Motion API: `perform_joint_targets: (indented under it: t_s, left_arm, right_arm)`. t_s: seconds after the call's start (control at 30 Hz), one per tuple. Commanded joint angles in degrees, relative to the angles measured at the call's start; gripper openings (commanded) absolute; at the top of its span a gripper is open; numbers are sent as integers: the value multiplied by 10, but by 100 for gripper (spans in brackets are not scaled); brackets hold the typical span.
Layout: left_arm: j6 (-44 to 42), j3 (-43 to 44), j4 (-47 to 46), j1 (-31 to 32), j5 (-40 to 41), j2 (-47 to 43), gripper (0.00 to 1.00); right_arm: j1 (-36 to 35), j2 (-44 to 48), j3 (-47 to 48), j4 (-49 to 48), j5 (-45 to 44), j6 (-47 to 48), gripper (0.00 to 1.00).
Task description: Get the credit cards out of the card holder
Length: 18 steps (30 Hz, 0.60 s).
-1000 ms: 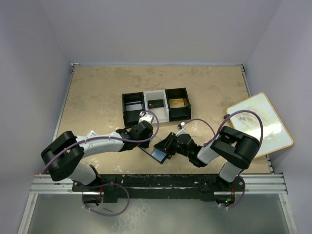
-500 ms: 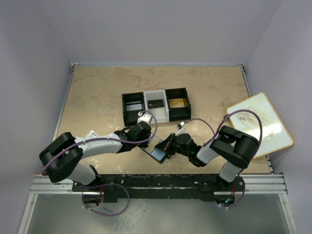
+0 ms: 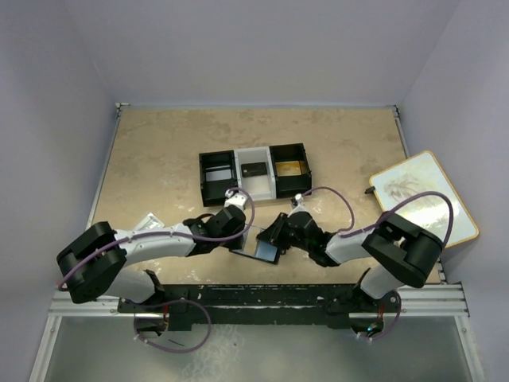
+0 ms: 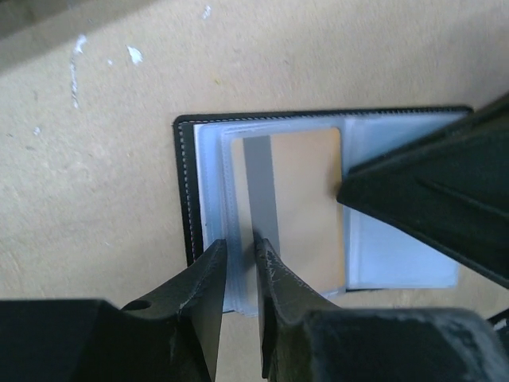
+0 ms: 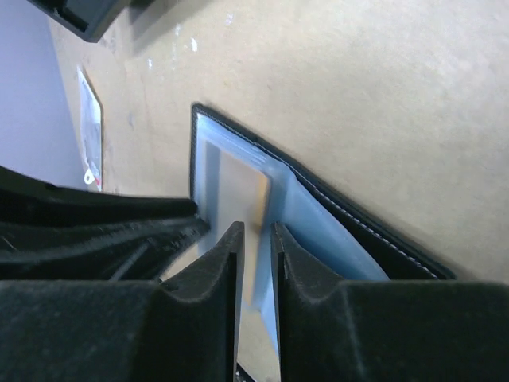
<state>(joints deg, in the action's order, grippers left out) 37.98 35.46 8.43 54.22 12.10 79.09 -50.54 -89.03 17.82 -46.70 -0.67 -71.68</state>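
The black card holder (image 3: 262,251) lies open on the table between my two grippers, its pale-blue sleeves up. In the left wrist view a gold-tan credit card (image 4: 302,207) with a grey stripe sits in a sleeve of the card holder (image 4: 184,191). My left gripper (image 4: 239,256) is nearly shut on the near edge of the stacked sleeves. My right gripper (image 5: 256,239) comes in from the other side, its jaws narrow on the card's edge (image 5: 238,187) inside the card holder (image 5: 358,231). From above, the left gripper (image 3: 241,239) and right gripper (image 3: 274,236) meet over the holder.
A black-and-white three-compartment tray (image 3: 236,159) stands behind, with a dark card (image 3: 254,169) in the middle and a gold one (image 3: 291,167) on the right. A white packet (image 3: 147,221) lies at the left. A pale board (image 3: 421,199) lies at the right edge.
The left arm has drawn back and lowered toward the near edge. The right gripper has moved a little right over the card holder, which has shifted slightly.
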Motion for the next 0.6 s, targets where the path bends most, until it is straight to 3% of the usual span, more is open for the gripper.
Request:
perform_joint_targets:
  t_s: [0.0,0.1,0.27,0.37,0.47,0.57]
  left_arm:
    - [37,-22,17,21,-7,-28,19]
    - [51,-33,24,22,10,-41,19]
    - [58,-38,30,22,23,-66,20]
    - [57,-34,33,23,28,-71,20]
    - [57,-32,31,22,27,-69,20]
    - [60,-34,32,23,30,-69,20]
  right_arm:
    - [1,39,73,136,-40,77,27]
    - [-1,62,89,183,-52,96,35]
    - [-1,83,101,217,-38,137,38]
    - [-25,33,169,287,-23,220,40]
    - [-58,-31,244,406,-86,215,39]
    - [-68,-70,264,443,-109,195,35]
